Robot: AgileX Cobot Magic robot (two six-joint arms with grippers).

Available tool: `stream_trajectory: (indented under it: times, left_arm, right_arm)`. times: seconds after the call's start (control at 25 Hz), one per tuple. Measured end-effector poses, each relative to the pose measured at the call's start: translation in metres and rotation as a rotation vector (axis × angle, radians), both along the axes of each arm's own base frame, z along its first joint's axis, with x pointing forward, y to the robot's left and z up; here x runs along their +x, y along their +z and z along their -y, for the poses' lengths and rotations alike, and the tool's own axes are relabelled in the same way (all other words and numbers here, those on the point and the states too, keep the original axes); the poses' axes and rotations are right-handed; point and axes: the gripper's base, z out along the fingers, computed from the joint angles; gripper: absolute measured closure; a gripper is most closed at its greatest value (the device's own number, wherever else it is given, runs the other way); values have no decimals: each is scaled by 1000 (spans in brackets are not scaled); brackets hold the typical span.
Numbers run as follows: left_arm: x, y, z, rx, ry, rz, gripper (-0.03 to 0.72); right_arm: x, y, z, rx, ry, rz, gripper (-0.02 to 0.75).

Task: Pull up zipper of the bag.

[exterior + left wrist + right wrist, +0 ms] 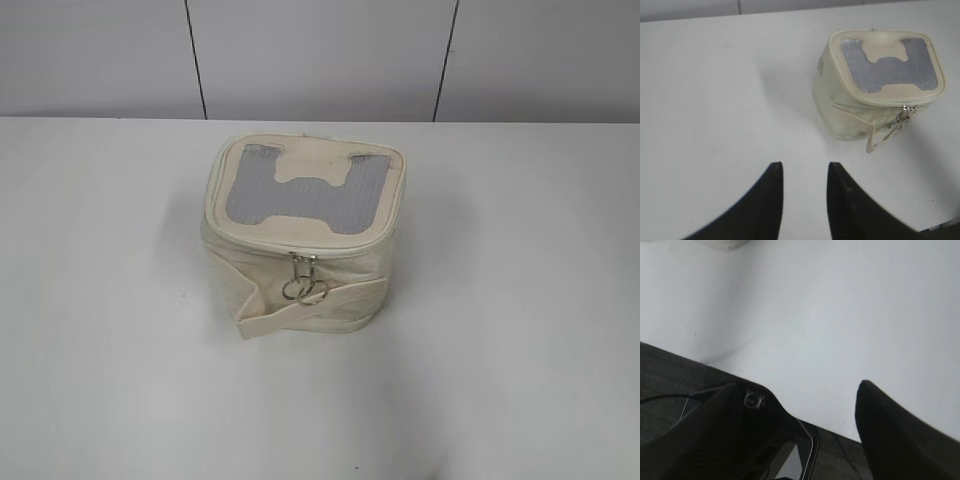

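Note:
The cream-white bag (300,225) stands upright mid-table, its grey mesh top with the H-shaped patch facing up. The zipper (345,250) runs round the top rim, and two silver ring pulls (303,290) hang together at the front, over the wide cream strap (310,310). Neither gripper shows in the exterior view. In the left wrist view my left gripper (805,167) is open and empty over bare table, with the bag (840,110) ahead to the right and its pulls (905,117) on the near side. My right gripper (799,385) is open and empty, away from the bag.
The white table (120,300) ends at a panelled wall (320,55) behind the bag. In the right wrist view the table's near edge (830,432) lies under the right gripper, with dark floor and a dark base with a cable (670,397) below.

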Motion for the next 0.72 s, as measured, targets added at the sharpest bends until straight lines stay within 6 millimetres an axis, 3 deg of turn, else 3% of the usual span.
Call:
stream_trajectory:
  times: [0.16,0.32,0.52,0.72]
  left_arm:
    - [-68,-9,-30,-23,83,100,452]
    - [-100,-23,-48,-5,144,196,452]
    - [-93,-41,-46,20,145,144,452]
    - [-82,-56,-40,55,94,124,452]
  right_arm:
    - [-47,18,9,19,-37,229,187]
    - [-84,15,19,8,-86,394,189]
    - [-98,-18,24,-23,-109,410,190]
    - [-102,-23,25,-21,-115,426,190]
